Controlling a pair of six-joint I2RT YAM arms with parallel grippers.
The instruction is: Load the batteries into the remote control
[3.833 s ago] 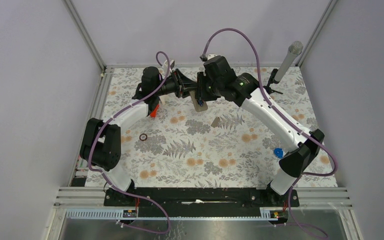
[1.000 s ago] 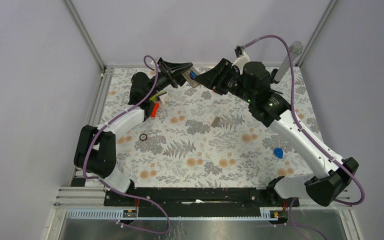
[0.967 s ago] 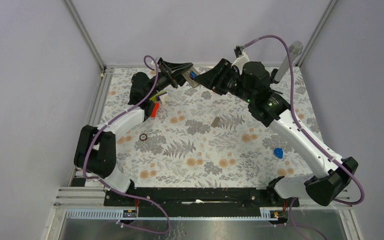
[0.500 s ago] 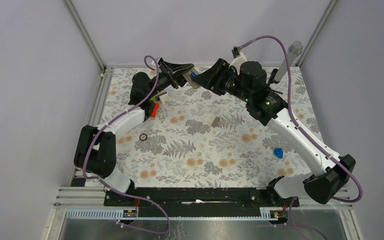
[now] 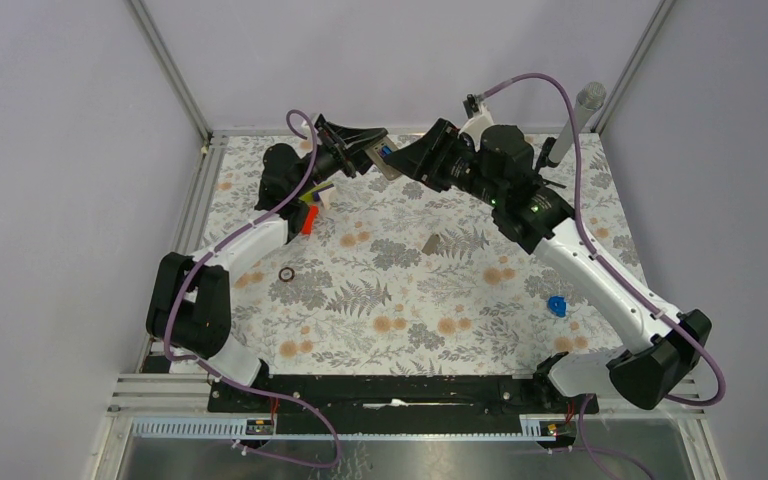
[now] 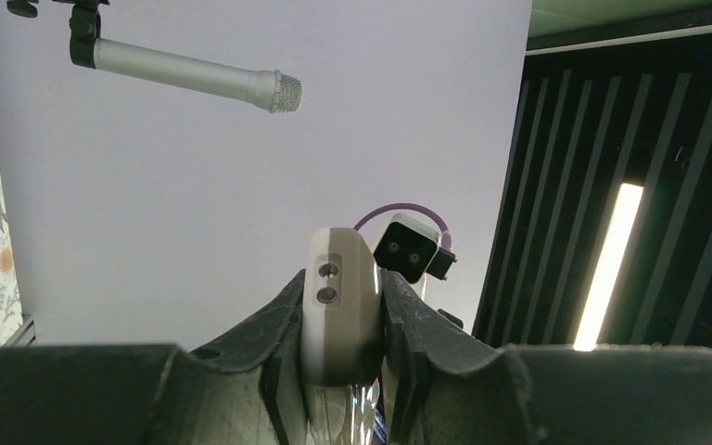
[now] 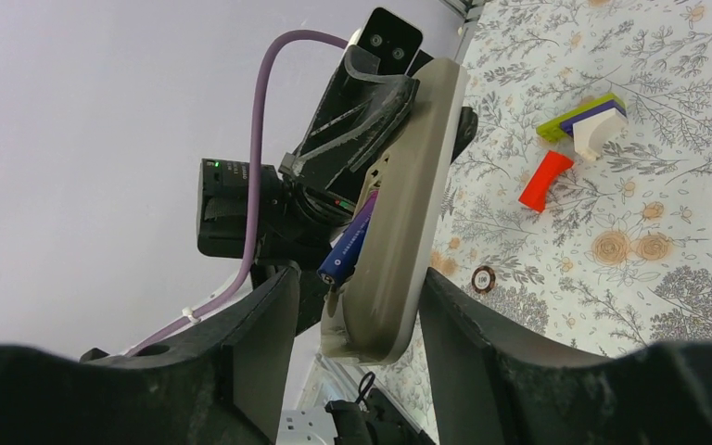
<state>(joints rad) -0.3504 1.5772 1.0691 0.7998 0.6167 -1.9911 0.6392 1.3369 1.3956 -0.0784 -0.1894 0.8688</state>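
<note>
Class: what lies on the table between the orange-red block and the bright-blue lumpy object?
A small flat grey cover piece lies there, roughly midway between the orange-red block and the blue lumpy object. The top external view shows it.

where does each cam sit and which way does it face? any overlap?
Top external: above and behind the bases, looking down on the floral-print table; left arm and right arm show whole.
Left wrist: looks along the left gripper toward the lilac wall; it clamps the slim white-fronted, tan-backed remote control edge-on.
Right wrist: faces the remote control's back and a blue battery; the right gripper frames them, jaws apart.
Shared: all see the remote control.
</note>
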